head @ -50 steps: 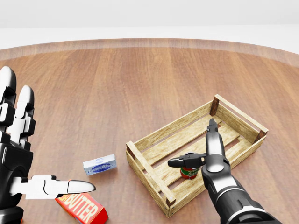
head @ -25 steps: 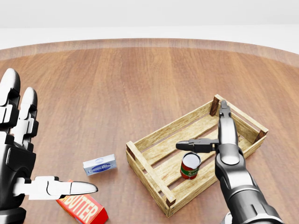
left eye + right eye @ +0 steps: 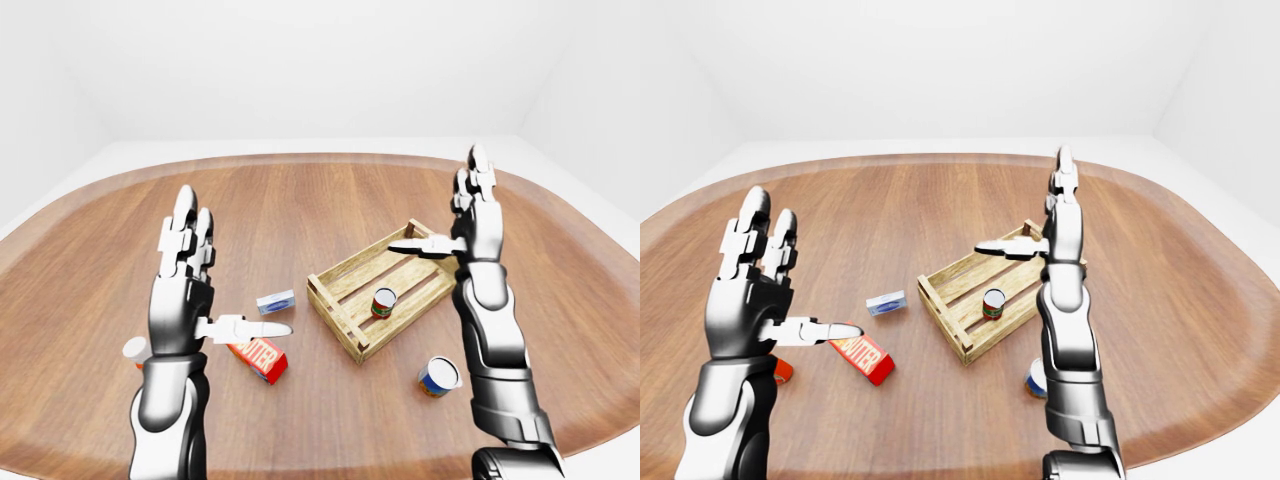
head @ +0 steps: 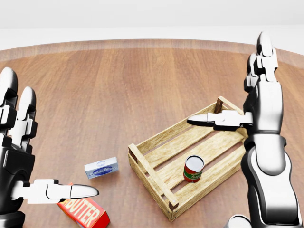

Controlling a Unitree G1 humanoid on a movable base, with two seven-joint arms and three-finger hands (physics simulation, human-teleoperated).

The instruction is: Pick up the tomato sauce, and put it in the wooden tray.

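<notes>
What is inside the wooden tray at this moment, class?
The wooden tray holds one upright tomato sauce can on its slats. The right hand covers the tray's right corner, so that part cannot be seen.

A small white-and-blue rectangular box [image 4: 101, 167] lies flat on the brown wooden oval table [image 3: 300, 200], just above and to the right of the left hand [image 4: 19, 156]'s outstretched thumb. Right under that thumb sits a red butter packet [image 4: 84, 212] with white lettering, tilted. Below the right hand [image 3: 470, 225], near its forearm, a blue-and-white can [image 3: 437, 376] with an orange band rests on the table. By the left forearm's outer side, an orange-red small container with a pale top [image 3: 135, 350] peeks out.
</notes>
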